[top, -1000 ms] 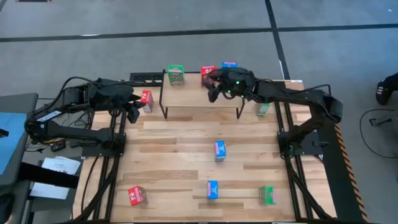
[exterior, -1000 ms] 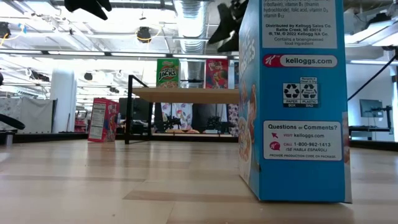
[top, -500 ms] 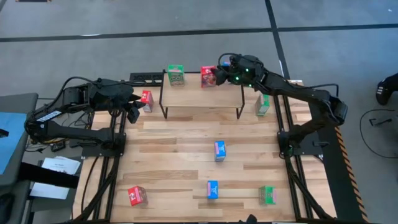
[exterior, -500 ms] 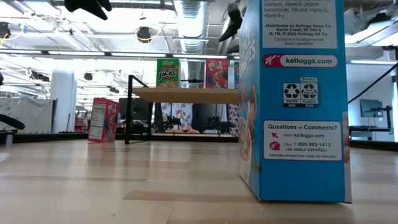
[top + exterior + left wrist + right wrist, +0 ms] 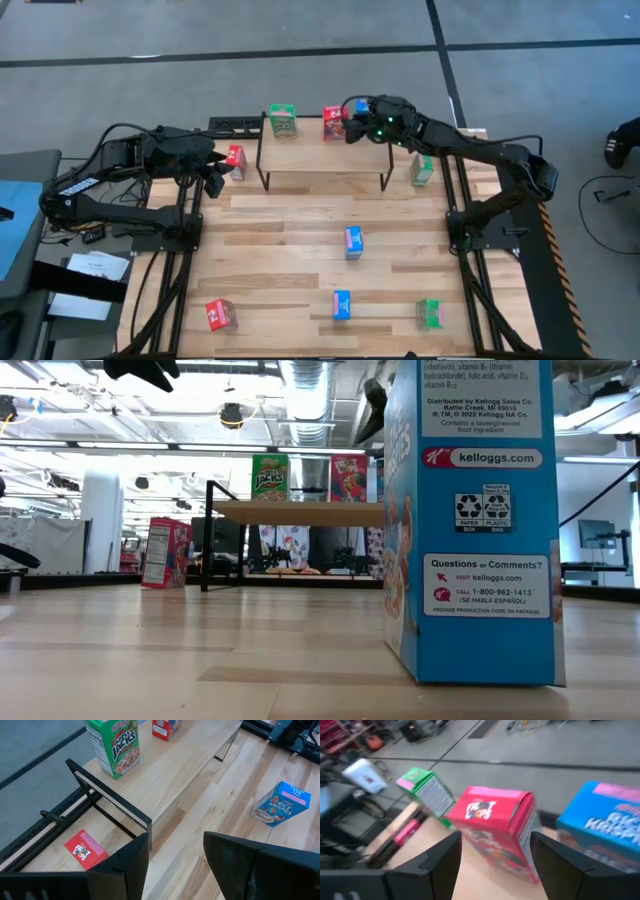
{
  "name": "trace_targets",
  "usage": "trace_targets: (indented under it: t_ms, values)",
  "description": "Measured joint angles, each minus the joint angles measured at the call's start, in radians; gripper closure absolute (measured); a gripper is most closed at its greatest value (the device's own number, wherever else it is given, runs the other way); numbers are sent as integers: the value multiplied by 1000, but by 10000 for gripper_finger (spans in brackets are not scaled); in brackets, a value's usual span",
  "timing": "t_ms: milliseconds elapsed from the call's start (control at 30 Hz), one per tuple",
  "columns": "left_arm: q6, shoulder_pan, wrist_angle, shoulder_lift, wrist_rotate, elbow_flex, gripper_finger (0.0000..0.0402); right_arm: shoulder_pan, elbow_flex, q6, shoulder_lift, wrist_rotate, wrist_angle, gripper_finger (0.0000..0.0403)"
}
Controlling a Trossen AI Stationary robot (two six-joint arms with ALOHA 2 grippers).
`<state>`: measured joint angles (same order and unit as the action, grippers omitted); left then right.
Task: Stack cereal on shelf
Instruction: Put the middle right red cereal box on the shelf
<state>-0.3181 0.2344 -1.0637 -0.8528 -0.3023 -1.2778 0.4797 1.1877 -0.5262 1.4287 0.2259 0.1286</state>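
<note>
We find a green box [image 5: 283, 120], a red box [image 5: 334, 123] and a blue box [image 5: 366, 106] standing along the shelf's [image 5: 320, 152] rear edge. The right gripper [image 5: 350, 133] hovers there, fingers apart, holding nothing. The left gripper [image 5: 208, 176] waits half open, empty, beside the shelf.

Slatted wood tabletop [image 5: 290, 260] on grey floor [image 5: 200, 40] (black tape lines).

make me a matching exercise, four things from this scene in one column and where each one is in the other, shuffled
Things:
1. green Apple Jacks box
2. right end effector
3. left end effector
4. red box

Places:
A. on the tabletop just left of the shelf
B. near the shelf's left end, empty
C. standing on the shelf's back left
D. over the shelf's back right, by a red box

Pairs: 1-C, 2-D, 3-B, 4-A
</note>
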Motion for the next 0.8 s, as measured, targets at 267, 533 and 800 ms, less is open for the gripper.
trace_targets:
  t_ms: [267, 533, 800]
  values:
    - [0, 0, 0, 0, 0, 0, 226, -9, 0, 5, 0, 12, -1, 143]
    - [0, 0, 0, 0, 0, 0, 226, -1, 0, 6, 0, 11, -1, 143]
    - [0, 0, 0, 0, 0, 0, 226, -2, 17, 26, 0, -28, -62, 143]
